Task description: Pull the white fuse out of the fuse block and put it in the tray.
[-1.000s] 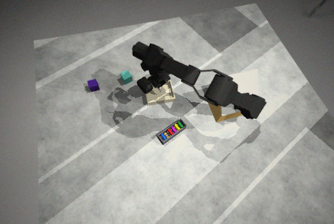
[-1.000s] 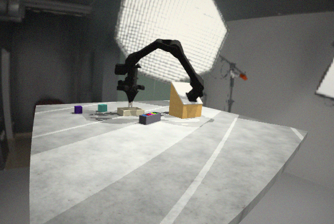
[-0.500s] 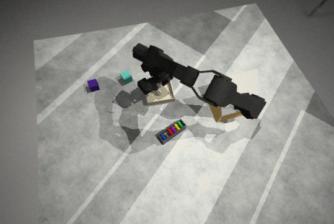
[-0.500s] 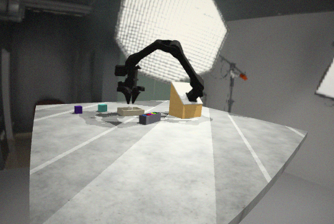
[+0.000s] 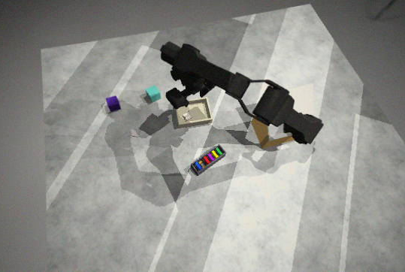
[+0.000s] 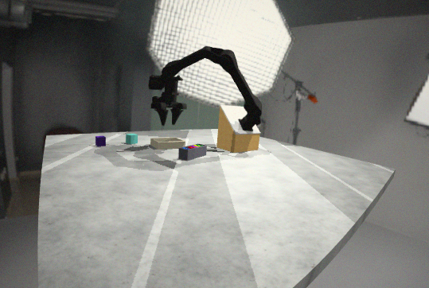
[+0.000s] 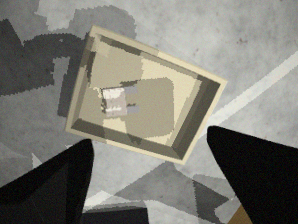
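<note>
The white fuse (image 5: 187, 116) (image 7: 115, 101) lies on its side on the floor of the beige tray (image 5: 195, 123) (image 7: 135, 152), toward one end, with its two grey prongs showing in the wrist view. The tray also shows in the exterior view (image 6: 167, 145). My gripper (image 6: 169, 124) (image 7: 151, 139) is open and empty, its fingers wide apart above the tray. The dark fuse block (image 5: 197, 173) (image 6: 192, 153) stands apart from the tray and holds several coloured fuses, among them blue, red, magenta, yellow and green. One place near the blue fuse looks brownish; its content is unclear.
A teal cube (image 5: 153, 94) (image 6: 131, 138) and a purple cube (image 5: 113, 104) (image 6: 100, 141) stand on the table to the left of the tray. An orange wedge-shaped stand (image 5: 260, 132) (image 6: 244, 142) is under the arm's base, right of the tray and block.
</note>
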You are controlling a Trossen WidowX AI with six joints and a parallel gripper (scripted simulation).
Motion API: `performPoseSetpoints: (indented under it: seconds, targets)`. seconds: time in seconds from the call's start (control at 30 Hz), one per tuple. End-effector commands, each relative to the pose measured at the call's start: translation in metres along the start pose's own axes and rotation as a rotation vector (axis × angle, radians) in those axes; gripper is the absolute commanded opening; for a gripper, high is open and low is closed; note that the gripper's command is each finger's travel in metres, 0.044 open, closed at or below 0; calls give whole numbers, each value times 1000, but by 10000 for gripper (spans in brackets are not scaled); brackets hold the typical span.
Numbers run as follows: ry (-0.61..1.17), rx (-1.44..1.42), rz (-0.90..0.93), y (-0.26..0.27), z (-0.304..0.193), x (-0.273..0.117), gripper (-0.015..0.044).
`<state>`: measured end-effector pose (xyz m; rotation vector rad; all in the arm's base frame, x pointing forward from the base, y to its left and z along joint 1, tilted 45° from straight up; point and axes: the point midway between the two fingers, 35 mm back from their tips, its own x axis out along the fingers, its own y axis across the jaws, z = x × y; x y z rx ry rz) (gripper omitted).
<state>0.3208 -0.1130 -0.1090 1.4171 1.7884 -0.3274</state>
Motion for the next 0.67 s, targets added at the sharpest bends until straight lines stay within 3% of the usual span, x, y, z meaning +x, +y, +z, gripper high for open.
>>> performPoseSetpoints:
  seconds: [0.0, 0.63]
  targets:
    - [2, -4, -7, 0, 0, 0, 330]
    - [3, 0, -3, 0, -1, 1, 330]
